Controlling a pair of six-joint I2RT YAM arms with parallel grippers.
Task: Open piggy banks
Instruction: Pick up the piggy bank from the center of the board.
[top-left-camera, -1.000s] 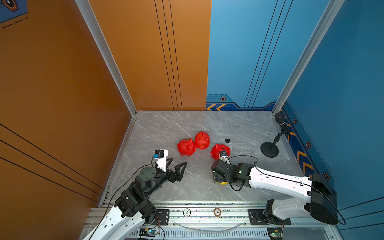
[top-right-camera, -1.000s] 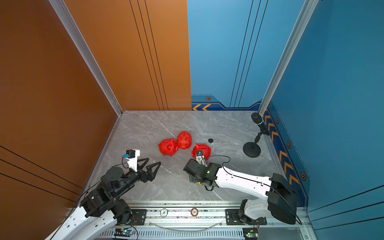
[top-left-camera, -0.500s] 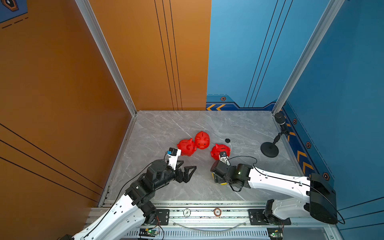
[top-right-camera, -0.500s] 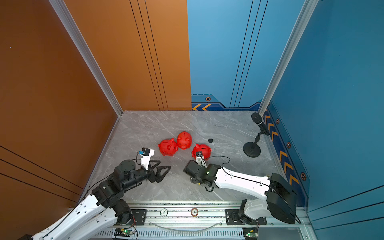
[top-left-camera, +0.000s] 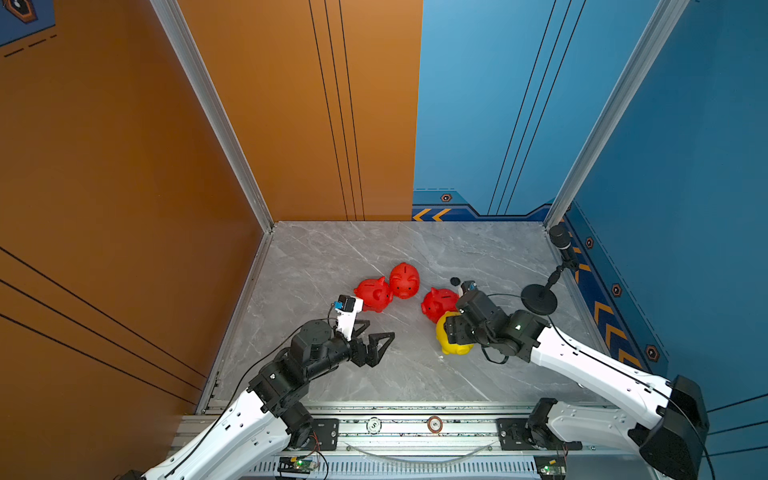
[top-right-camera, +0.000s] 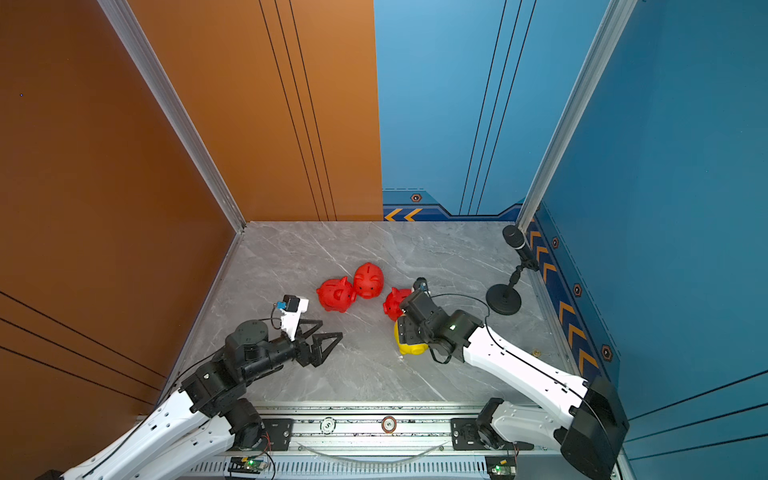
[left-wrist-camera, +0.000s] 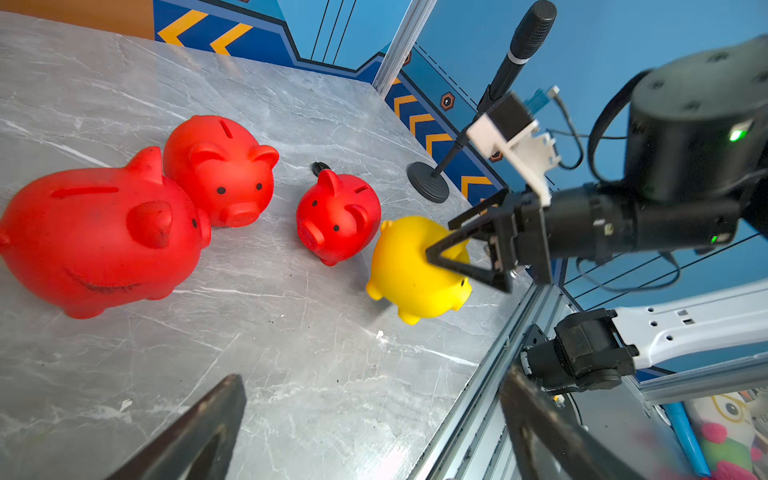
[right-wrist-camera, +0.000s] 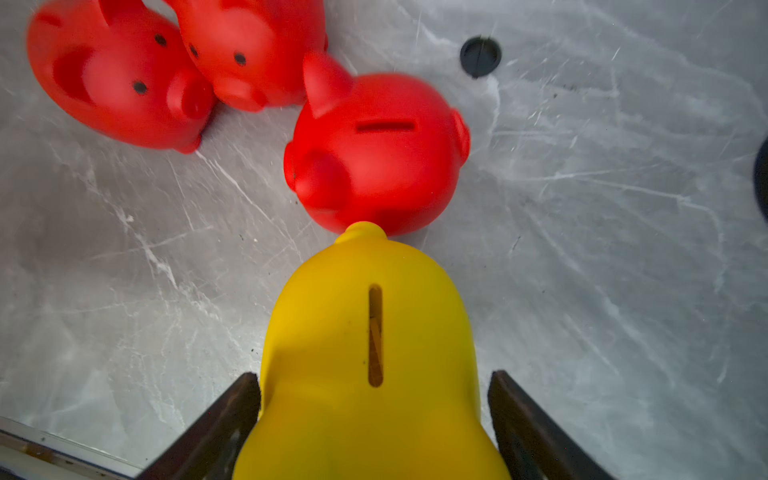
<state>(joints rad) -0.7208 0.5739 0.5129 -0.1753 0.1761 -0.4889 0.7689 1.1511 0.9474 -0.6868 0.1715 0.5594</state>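
Observation:
Three red piggy banks stand in a cluster mid-table: two touching (top-left-camera: 374, 295) (top-left-camera: 404, 280) and a third (top-left-camera: 438, 303) to their right. Just in front of the third is the yellow piggy bank (top-left-camera: 451, 343) (right-wrist-camera: 365, 332), slot up. My right gripper (right-wrist-camera: 374, 374) is shut on its body from above, one finger against each flank. The left wrist view shows one finger (left-wrist-camera: 446, 249) lying across its side, the pig slightly tipped. My left gripper (top-left-camera: 380, 330) (left-wrist-camera: 372, 376) hangs open and empty above bare table, front-left of the red cluster.
A small round black plug (top-left-camera: 455, 281) (right-wrist-camera: 480, 56) lies behind the third red pig. A microphone on a round black stand (top-left-camera: 539, 299) is at the right edge. The metal rail (top-left-camera: 415, 415) runs along the front. Walls enclose the left, back and right.
My left arm has shifted slightly toward the middle, still open. The right gripper's jaws narrowed onto the yellow piggy bank, which shifted back and now shows from above.

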